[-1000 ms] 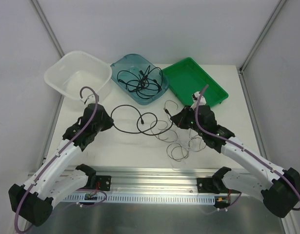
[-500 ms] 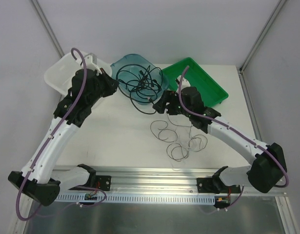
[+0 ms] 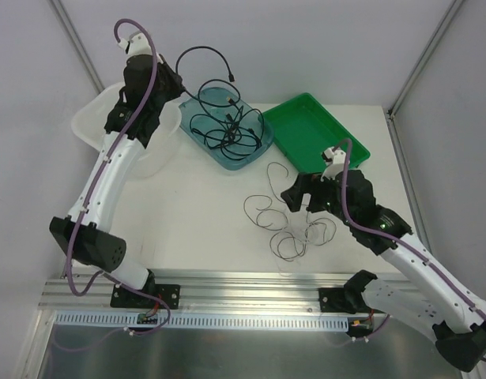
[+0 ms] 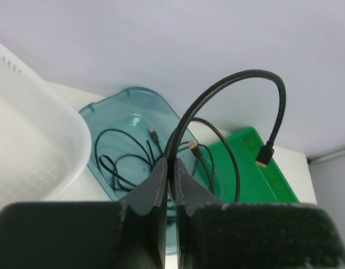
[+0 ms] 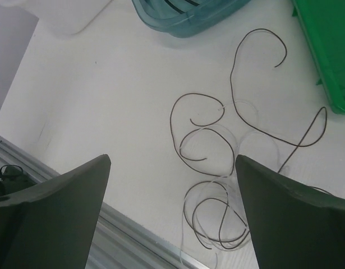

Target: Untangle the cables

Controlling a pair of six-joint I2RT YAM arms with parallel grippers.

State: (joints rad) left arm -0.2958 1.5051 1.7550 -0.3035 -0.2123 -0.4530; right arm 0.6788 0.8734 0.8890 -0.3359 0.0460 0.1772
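My left gripper point(image 3: 176, 79) is raised high over the back of the table and shut on a black cable point(image 3: 205, 50), which arcs up and over to a plug point(image 3: 233, 77). In the left wrist view the fingers point(image 4: 161, 174) pinch that cable point(image 4: 239, 75) above the blue tray point(image 4: 124, 98), where several more black cables point(image 3: 227, 126) lie coiled. A thin dark brown cable point(image 3: 286, 229) lies in loose loops on the table. My right gripper point(image 3: 302, 201) hovers over those loops. Its jaws stand wide apart and hold nothing, and the thin cable point(image 5: 232, 84) shows between them.
A white tub point(image 3: 88, 126) stands at the back left and a green tray point(image 3: 306, 118) at the back right, on either side of the blue tray point(image 3: 213, 95). An aluminium rail point(image 3: 243, 288) runs along the near table edge.
My left arm swung up and back, lifting the black cable up over the blue tray. My right gripper opened, let go and pulled back toward the near right.
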